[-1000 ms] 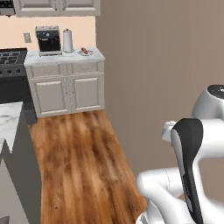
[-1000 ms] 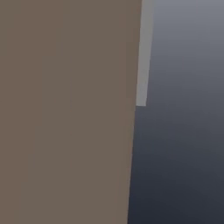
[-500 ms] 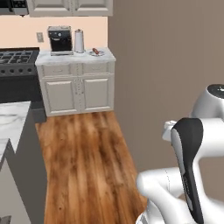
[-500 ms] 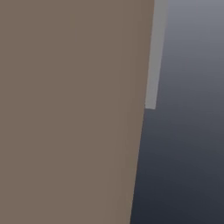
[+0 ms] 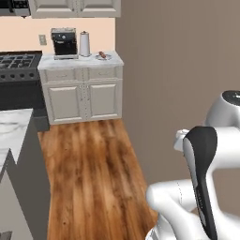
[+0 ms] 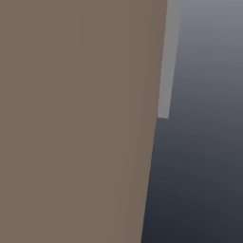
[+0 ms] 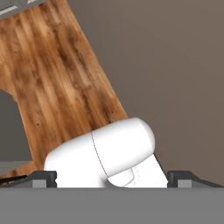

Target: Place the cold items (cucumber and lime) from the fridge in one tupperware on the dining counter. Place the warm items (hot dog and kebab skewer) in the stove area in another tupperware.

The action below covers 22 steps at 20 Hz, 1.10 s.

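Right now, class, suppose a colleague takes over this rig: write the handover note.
Gripper: open, holding nothing, arm folded near the base.
Stove area: ahead on the left. The marble top beside it carries a coffee machine, a white canister and a small plate with something reddish, too small to identify.
Dining counter: corner at near left.
Fridge: not in view.
Done: nothing evident.
Left: all four items, both boxes.

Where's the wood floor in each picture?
Left base view: the wood floor runs down the middle, from the cream cabinets to the bottom edge.
Hand view: it slants across the upper left.
Right base view: the brown wall, the landmark all views share, covers the left.
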Available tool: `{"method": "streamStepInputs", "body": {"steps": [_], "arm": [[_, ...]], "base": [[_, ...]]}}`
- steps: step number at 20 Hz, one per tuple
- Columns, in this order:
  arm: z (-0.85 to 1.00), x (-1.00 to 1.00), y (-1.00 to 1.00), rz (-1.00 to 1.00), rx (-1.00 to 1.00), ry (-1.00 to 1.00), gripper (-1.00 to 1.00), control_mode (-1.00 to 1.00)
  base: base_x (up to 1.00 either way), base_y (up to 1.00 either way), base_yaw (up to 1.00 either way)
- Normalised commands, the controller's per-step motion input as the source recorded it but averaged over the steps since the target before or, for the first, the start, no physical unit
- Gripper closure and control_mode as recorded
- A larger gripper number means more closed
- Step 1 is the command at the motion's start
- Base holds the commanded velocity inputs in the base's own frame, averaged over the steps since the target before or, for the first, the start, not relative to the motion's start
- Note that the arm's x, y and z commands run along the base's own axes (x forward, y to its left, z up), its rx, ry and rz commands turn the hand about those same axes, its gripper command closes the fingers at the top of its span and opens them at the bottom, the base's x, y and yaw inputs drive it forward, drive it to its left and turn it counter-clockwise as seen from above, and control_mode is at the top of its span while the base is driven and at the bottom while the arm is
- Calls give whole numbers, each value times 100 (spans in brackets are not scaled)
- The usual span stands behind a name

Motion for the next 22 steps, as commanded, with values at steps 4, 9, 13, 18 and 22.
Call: {"method": "streamStepInputs", "body": {"steps": [4, 9, 13, 18, 22], "arm": [[0, 0, 0, 0, 0, 0, -100, 100], [0, 0, 0, 0, 0, 0, -100, 100], [0, 0, 0, 0, 0, 0, -100, 100], [0, 0, 0, 0, 0, 0, -100, 100], [0, 0, 0, 0, 0, 0, -100, 100]], "base": [[-98, -67, -1], [-100, -13, 0], [-100, 2, 0], [60, -18, 0], [100, -42, 0]]}}
